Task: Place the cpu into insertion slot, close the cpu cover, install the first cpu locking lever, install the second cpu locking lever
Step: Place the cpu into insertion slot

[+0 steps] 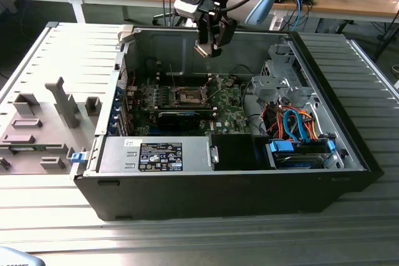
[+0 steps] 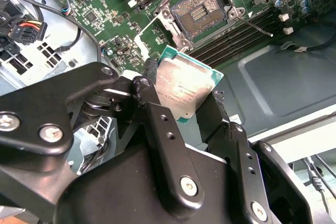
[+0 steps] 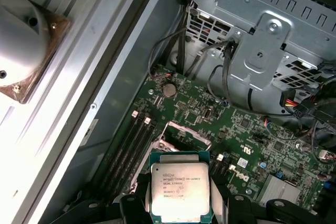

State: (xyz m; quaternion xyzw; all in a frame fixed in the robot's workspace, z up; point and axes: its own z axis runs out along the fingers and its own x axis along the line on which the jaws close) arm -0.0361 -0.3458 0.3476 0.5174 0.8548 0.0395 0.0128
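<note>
My gripper (image 1: 208, 45) hangs above the open computer case, shut on the cpu (image 1: 202, 51). In both wrist views the cpu (image 2: 184, 86) (image 3: 180, 191) shows its pale metal face with a green edge, pinched between the black fingers (image 2: 151, 90). The insertion slot (image 2: 200, 11) lies open on the green board below and apart from the cpu, its dark contact field bare. In the exterior view the slot (image 1: 189, 96) sits mid-board, below the gripper. A silvery frame, the cpu cover (image 3: 185, 134), stands tilted up behind the cpu. A thin locking lever (image 2: 254, 26) sticks out beside the slot.
Long memory slots (image 2: 239, 32) flank the socket. A metal drive cage (image 1: 280, 82) with orange and blue cables (image 1: 293, 126) fills the exterior view's right side of the case. A silver power supply box (image 1: 159, 154) sits at the front. Grey fixtures (image 1: 59, 101) stand on the exterior view's left.
</note>
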